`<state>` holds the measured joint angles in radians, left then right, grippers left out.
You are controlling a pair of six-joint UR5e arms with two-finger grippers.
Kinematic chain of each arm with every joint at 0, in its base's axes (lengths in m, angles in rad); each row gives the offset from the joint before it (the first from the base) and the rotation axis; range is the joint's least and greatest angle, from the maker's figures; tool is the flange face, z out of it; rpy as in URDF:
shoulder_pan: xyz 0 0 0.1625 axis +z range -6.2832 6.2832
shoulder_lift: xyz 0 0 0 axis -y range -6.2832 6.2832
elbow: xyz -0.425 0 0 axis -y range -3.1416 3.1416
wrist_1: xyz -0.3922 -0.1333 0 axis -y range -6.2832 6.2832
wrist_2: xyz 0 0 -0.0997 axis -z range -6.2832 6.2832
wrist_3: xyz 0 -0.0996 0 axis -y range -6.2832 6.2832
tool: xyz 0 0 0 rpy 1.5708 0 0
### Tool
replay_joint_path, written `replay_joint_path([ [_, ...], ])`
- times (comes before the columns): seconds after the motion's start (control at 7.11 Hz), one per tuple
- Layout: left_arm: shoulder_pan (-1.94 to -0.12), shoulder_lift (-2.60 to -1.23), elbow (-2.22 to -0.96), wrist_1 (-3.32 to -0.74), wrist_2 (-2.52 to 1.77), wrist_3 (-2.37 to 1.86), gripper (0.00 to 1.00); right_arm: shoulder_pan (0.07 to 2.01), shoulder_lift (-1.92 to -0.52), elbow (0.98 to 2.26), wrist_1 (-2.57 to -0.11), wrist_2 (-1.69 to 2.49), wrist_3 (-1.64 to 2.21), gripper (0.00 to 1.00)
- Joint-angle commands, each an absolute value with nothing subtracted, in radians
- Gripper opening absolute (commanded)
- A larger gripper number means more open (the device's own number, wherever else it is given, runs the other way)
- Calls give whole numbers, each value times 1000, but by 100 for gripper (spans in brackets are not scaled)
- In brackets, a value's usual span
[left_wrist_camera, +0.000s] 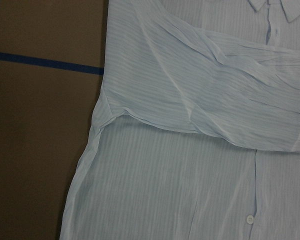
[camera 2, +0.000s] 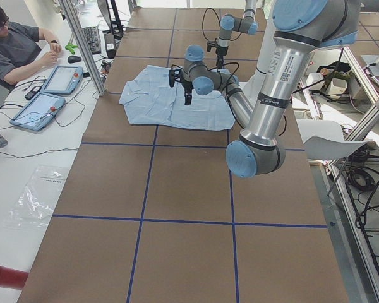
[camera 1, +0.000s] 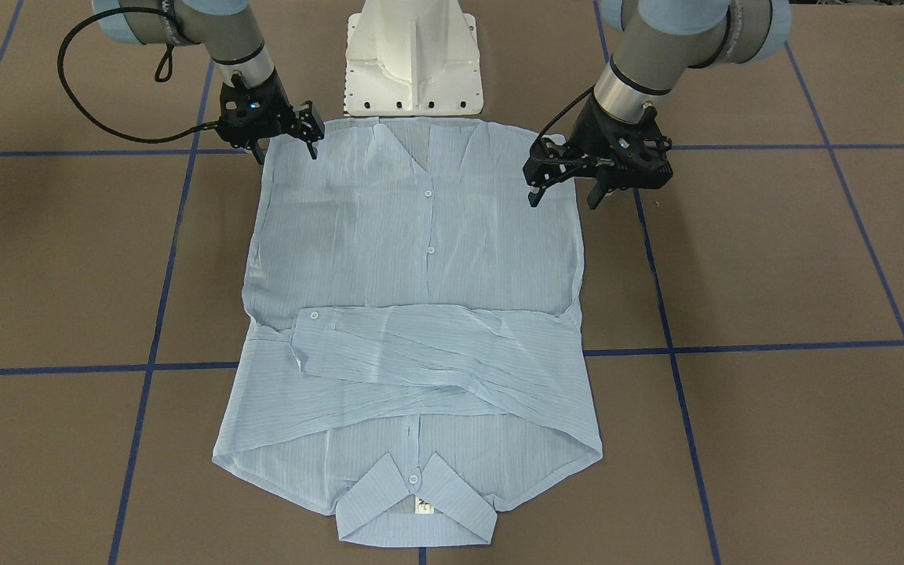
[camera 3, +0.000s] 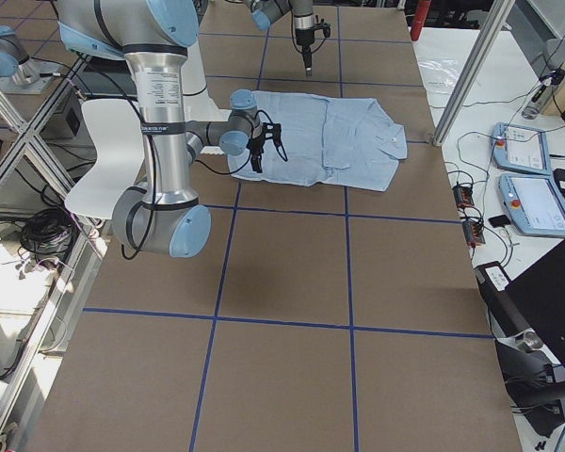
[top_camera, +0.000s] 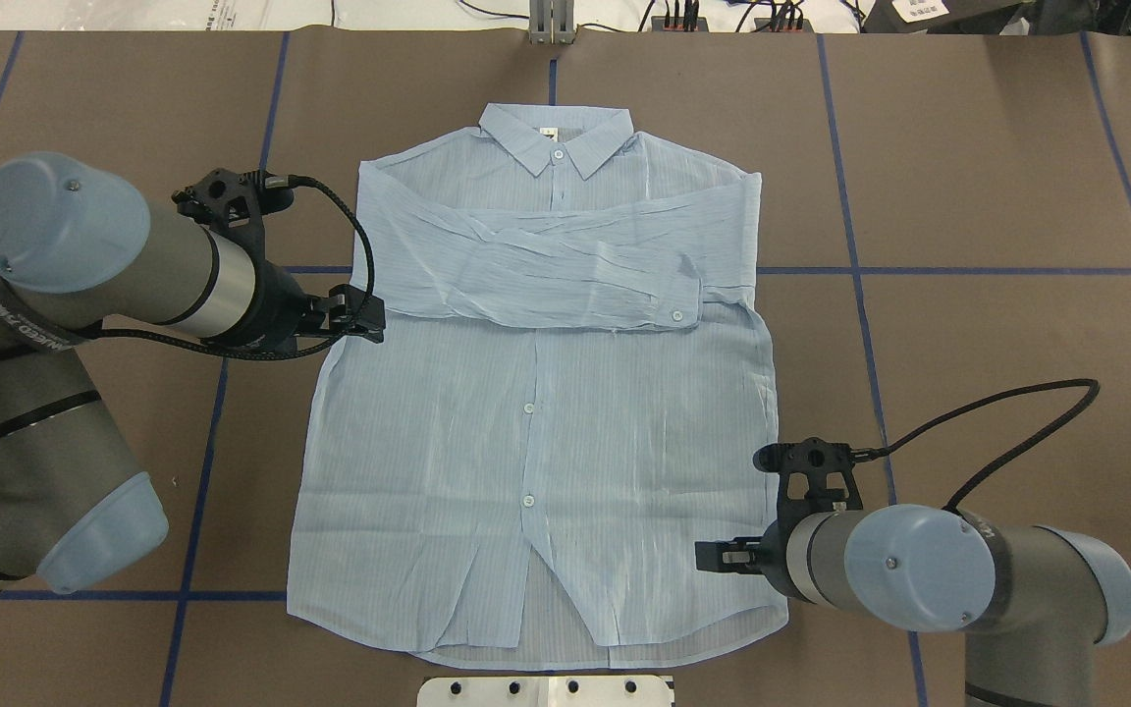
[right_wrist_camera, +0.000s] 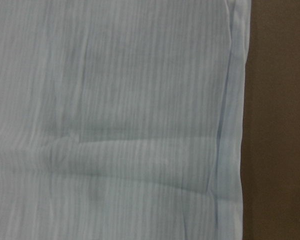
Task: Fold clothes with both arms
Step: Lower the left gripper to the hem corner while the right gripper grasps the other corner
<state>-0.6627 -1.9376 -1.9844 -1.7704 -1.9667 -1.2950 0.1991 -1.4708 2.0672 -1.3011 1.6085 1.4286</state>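
Note:
The light-blue shirt point(camera 1: 421, 267) lies flat and buttoned on the brown table, hem toward the robot, collar point(top_camera: 558, 142) at the far side. Both sleeves point(top_camera: 565, 280) are folded across the chest. My left gripper point(camera 1: 564, 198) hovers open and empty over the shirt's side edge, near the sleeve fold point(left_wrist_camera: 155, 125). My right gripper point(camera 1: 286, 151) hangs open and empty by the hem corner on the other side; in the right wrist view only the shirt's side edge point(right_wrist_camera: 230, 125) shows. No fingers show in either wrist view.
The white pedestal base point(camera 1: 413, 59) stands just behind the hem. Blue tape lines point(top_camera: 968, 271) cross the brown table. A person point(camera 2: 16, 47) sits at a side desk with tablets point(camera 2: 41, 107). Metal frame posts point(camera 2: 82, 44) stand at the table's far edge.

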Motion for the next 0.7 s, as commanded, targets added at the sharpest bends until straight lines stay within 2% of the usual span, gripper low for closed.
replay_joint_path([
  [0.0,-661,-1943,-1985,-1770,-1967,-1298,100,179,-1531,2089,-1315,1603,1439,98],
  [0.42,-660,-1948,-1979,-1770,-1967,-1295,99,173,-1532,2088,-1315,1631,1439,88],
  [0.56,-660,-1948,-1979,-1775,-1970,-1295,99,173,-1531,2089,-1315,1646,1442,74],
])
